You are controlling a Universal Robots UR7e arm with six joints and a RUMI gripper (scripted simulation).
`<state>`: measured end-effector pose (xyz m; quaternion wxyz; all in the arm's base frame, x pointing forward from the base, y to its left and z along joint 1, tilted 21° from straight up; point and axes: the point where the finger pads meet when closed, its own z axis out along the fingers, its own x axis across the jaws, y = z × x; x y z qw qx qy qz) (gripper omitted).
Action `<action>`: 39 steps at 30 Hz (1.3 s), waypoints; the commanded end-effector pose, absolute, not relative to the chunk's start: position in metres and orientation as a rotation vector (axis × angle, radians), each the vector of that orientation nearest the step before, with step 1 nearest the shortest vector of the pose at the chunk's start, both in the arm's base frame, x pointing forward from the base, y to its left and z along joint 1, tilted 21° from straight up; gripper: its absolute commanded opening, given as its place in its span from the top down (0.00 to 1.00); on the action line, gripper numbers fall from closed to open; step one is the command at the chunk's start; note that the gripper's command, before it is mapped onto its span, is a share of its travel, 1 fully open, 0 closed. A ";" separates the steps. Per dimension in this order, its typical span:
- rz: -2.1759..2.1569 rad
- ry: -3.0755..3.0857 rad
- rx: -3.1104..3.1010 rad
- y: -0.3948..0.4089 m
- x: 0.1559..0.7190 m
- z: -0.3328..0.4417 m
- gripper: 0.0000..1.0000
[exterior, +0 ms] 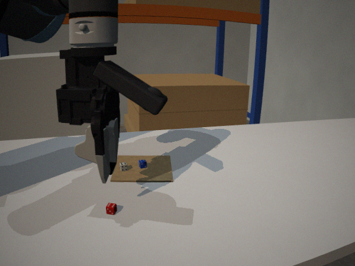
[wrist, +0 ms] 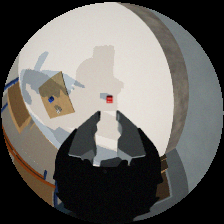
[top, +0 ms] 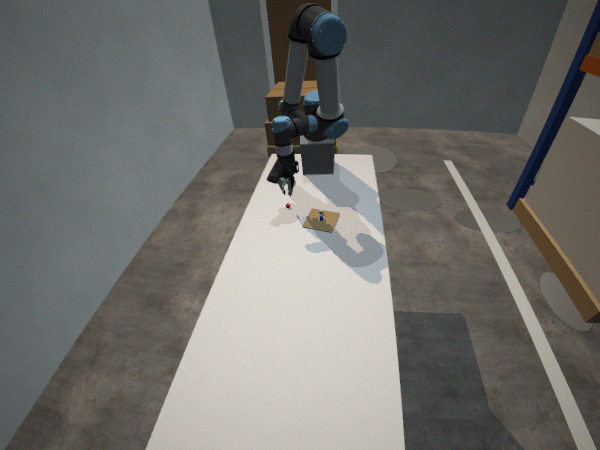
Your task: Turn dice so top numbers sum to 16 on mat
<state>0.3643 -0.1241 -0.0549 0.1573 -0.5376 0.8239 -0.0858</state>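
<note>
On the white table (top: 280, 325), far end: tan mat (exterior: 160, 172) bearing a white die (exterior: 123, 166) and a blue die (exterior: 142, 163), set apart from each other. Red die (exterior: 111, 208) lies off the mat, on the table just left of it in the top view. Gripper (exterior: 105, 174) hangs above the table near the red die, fingers drawn nearly together, nothing between them.

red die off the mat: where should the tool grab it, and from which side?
Come straight down from above and pinch two opposite vertical faces of the red die. It sits flat on the table, apart from the mat and the other dice, so all sides look free. The tool hangs above it, nearly shut and holding nothing; it probably needs opening first.
</note>
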 end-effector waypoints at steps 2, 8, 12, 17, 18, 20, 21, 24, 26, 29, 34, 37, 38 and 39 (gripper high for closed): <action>-0.247 2.357 -1.538 -0.124 0.366 -0.058 0.82; -0.247 2.357 -1.538 -0.124 0.368 -0.066 0.82; -0.247 2.357 -1.538 -0.124 0.371 -0.072 0.82; -0.247 2.357 -1.538 -0.124 0.373 -0.078 0.82; -0.247 2.357 -1.538 -0.124 0.373 -0.078 0.82; -0.247 2.357 -1.538 -0.124 0.374 -0.081 0.82; -0.247 2.357 -1.538 -0.124 0.374 -0.083 0.82; -0.247 2.357 -1.538 -0.124 0.376 -0.087 0.82; -0.247 2.357 -1.538 -0.124 0.377 -0.090 0.82; -0.247 2.357 -1.538 -0.124 0.378 -0.093 0.82; -0.247 2.357 -1.538 -0.124 0.379 -0.096 0.82; -0.247 2.357 -1.538 -0.124 0.379 -0.098 0.82; -0.247 2.357 -1.538 -0.124 0.380 -0.098 0.82; -0.247 2.357 -1.538 -0.124 0.380 -0.099 0.82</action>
